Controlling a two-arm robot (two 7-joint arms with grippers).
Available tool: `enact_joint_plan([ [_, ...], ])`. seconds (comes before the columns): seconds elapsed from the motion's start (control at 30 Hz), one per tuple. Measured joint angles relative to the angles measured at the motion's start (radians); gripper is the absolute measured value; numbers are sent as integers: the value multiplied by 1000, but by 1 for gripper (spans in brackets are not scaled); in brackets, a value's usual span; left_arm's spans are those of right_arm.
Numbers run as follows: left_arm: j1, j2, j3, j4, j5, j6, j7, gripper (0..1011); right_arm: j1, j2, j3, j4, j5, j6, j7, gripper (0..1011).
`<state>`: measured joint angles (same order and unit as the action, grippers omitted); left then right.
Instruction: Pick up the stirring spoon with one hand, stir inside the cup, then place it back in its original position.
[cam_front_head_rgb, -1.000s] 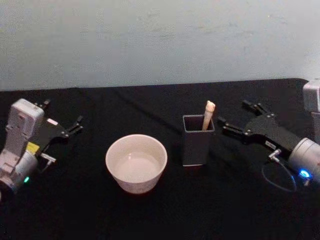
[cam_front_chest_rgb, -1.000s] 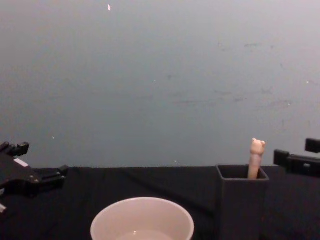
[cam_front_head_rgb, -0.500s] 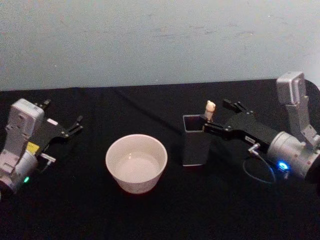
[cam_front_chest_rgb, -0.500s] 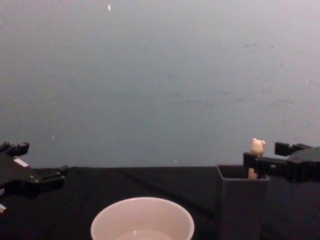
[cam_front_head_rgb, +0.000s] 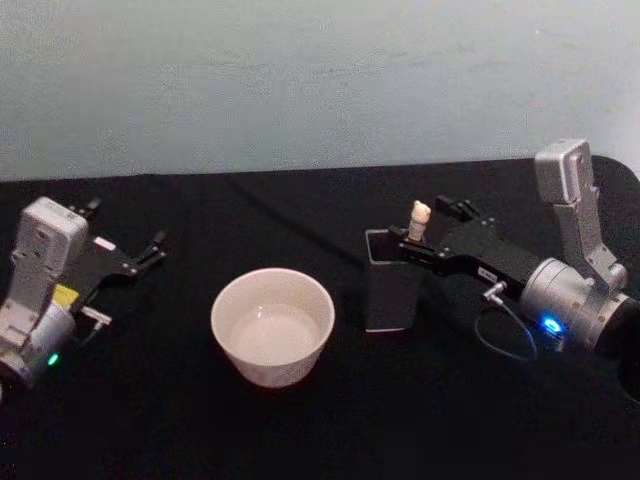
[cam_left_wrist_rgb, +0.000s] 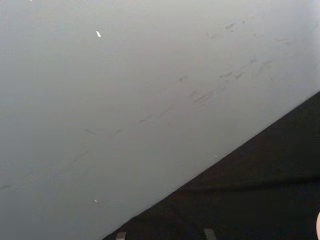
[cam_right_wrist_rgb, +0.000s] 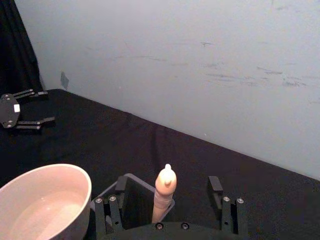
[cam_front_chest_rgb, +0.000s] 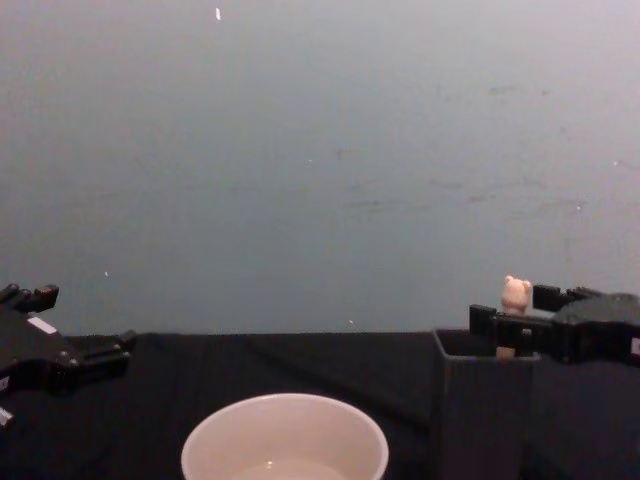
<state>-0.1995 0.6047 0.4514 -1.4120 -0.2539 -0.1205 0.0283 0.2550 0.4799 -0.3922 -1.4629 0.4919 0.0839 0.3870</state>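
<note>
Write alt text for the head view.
The right claw has its fingers open on either side of the stirring spoon, which stands in the dark grey holder. The cream-white cup sits left of it, and the left claw rests open farther left.

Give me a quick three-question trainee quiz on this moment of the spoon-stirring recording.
1. True or false: the right gripper stands open astride the stirring spoon.
2. Which gripper is parked to the left of the cup?
3. Where does the spoon stand? A in the cup; B in the dark holder; C neither.
Key: 1 true; 2 the left gripper; 3 B.
</note>
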Motion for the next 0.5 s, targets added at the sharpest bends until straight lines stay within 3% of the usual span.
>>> enact_joint_plan([
  [0.3, 0, 0, 0, 0, 0, 0, 0, 1001, 0, 2, 0, -2, 2, 0, 1, 993],
  [0.5, 0, 0, 0, 0, 0, 0, 0, 1001, -1, 3, 0, -2, 3, 0, 1, 860],
])
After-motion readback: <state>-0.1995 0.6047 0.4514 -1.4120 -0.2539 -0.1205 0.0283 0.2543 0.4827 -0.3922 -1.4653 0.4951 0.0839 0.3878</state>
